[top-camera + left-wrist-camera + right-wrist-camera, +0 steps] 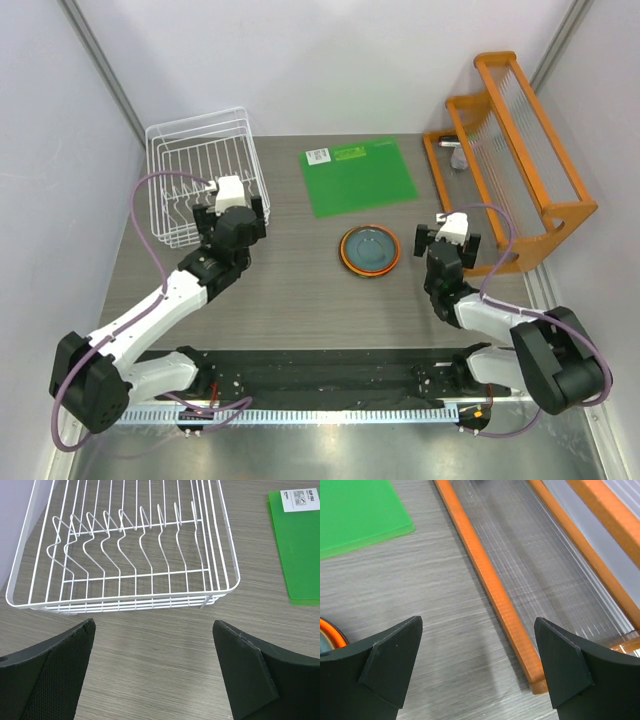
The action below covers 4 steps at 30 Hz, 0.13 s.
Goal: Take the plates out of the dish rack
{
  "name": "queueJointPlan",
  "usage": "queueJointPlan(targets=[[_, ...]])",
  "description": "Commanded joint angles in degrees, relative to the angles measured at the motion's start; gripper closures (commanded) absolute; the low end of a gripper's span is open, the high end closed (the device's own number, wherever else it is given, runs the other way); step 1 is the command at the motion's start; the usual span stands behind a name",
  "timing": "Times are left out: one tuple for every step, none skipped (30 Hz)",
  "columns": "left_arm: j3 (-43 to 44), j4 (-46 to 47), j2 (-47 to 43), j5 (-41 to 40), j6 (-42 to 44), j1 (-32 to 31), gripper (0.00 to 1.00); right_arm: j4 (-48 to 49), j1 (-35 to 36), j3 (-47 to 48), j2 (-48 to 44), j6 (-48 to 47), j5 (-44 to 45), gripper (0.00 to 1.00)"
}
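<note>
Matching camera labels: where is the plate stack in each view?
Top external: plate stack mid-frame, just below the green mat.
Left wrist: not in view; it shows the dish rack.
Right wrist: only a sliver of the stack's orange rim, at the left edge.
Shared landmark: green mat, top right in left wrist, top left in right wrist.

Dish rack (195, 150) x1, plate stack (370, 249) x1, mat (358, 178) x1

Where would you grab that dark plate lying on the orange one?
The dark plate lies flat, nested in the orange plate, so its underside is out of reach. Probably pinch its raised rim from above, one finger inside and one outside, on the side nearest the right gripper.
</note>
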Motion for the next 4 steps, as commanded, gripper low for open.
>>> queueJointPlan(targets=[[2.34,1.95,-0.44,0.59,1.5,1.21,0.01,15.57,0.37,-4.35,1.43,-3.08,0.98,0.0],[2.52,1.86,-0.44,1.47,1.33,1.91,0.01,16.29,0.37,-4.79,2.3,-3.08,0.2,0.0],[2.34,1.95,-0.53,1.4,1.15,2.09,0.0,17.0,0.37,-5.32,3.01,-3.43,-0.16,0.01],[2.26,2.47,-0.88,0.96,1.32,2.1,0.01,18.4,0.37,-5.41,3.71,-3.78,-0.34,0.0]])
